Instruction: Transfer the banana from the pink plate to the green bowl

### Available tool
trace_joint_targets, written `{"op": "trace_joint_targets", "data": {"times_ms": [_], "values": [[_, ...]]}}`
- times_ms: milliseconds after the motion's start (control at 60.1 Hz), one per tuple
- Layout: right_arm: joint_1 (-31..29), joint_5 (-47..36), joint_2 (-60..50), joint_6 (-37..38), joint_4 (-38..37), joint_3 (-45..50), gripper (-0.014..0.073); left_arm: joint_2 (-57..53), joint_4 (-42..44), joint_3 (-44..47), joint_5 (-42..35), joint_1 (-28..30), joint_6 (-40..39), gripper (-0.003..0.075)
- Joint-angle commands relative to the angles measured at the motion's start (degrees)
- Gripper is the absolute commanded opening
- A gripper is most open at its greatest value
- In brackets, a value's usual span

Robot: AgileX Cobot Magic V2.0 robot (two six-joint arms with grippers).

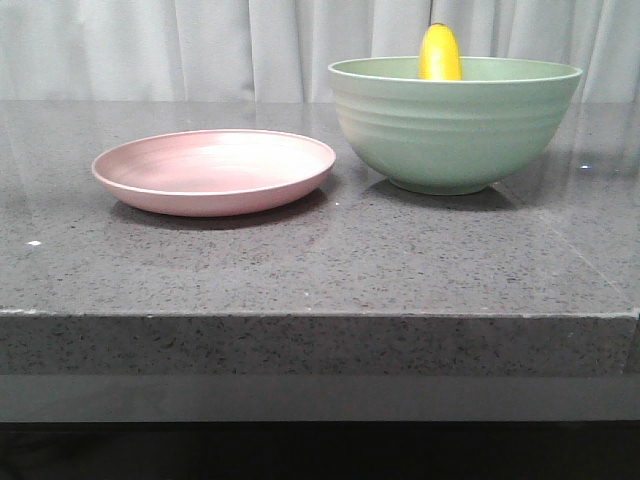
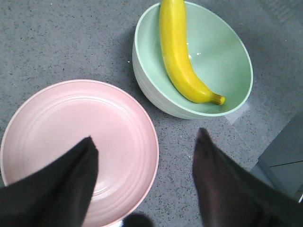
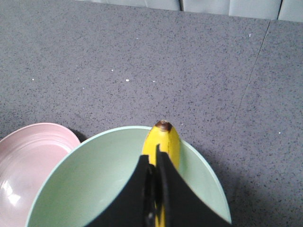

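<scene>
The banana (image 1: 440, 52) lies in the green bowl (image 1: 455, 130), its end sticking up above the far rim. The left wrist view shows it (image 2: 182, 61) leaning along the bowl's inner wall (image 2: 227, 66), with nothing holding it. The pink plate (image 1: 215, 170) stands empty just left of the bowl. My left gripper (image 2: 146, 134) is open and empty, high above the plate's (image 2: 94, 127) edge nearest the bowl. My right gripper (image 3: 152, 153) is shut and empty above the bowl (image 3: 94, 179), with the banana (image 3: 163, 139) below it. Neither gripper shows in the front view.
The plate and bowl stand on a dark speckled stone table whose front edge (image 1: 320, 312) is near the camera. A pale curtain (image 1: 200, 40) hangs behind. A seam (image 3: 255, 85) crosses the tabletop beyond the bowl.
</scene>
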Motion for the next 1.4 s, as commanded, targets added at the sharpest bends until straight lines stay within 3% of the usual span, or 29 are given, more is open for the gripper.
{"op": "trace_joint_targets", "data": {"times_ms": [0, 183, 383, 632, 732, 1148, 1381], "values": [[-0.3, -2.33, -3.06, -0.2, 1.6, -1.94, -0.006, -2.35, -2.8, -1.8, -1.35, 0.12, 0.09, 0.0259], [-0.3, -2.12, -3.06, -0.2, 1.6, -1.94, -0.006, -2.35, -2.8, -1.8, -1.35, 0.12, 0.09, -0.0022], [-0.3, -0.44, -3.46, -0.2, 0.2, -1.94, -0.006, -2.74, -0.5, -1.8, -4.47, 0.12, 0.09, -0.002], [-0.3, -3.71, -11.02, 2.52, -9.4, 2.31, -0.006, -11.02, 24.65, 4.4, -20.56, 0.12, -11.01, -0.002], [-0.3, -7.86, -16.17, 2.28, -9.47, 8.08, -0.006, -16.55, 28.81, 11.52, -28.78, 0.12, -12.08, -0.002], [2.87, -24.81, -40.04, 0.26, -8.35, 37.86, -0.006, -43.63, 28.92, 49.3, -56.75, 0.12, -12.16, -0.002], [4.08, -30.38, -54.6, 0.26, -8.14, 54.64, -0.006, -58.44, 28.81, 66.39, -59.35, 0.12, -12.16, -0.002]]}}
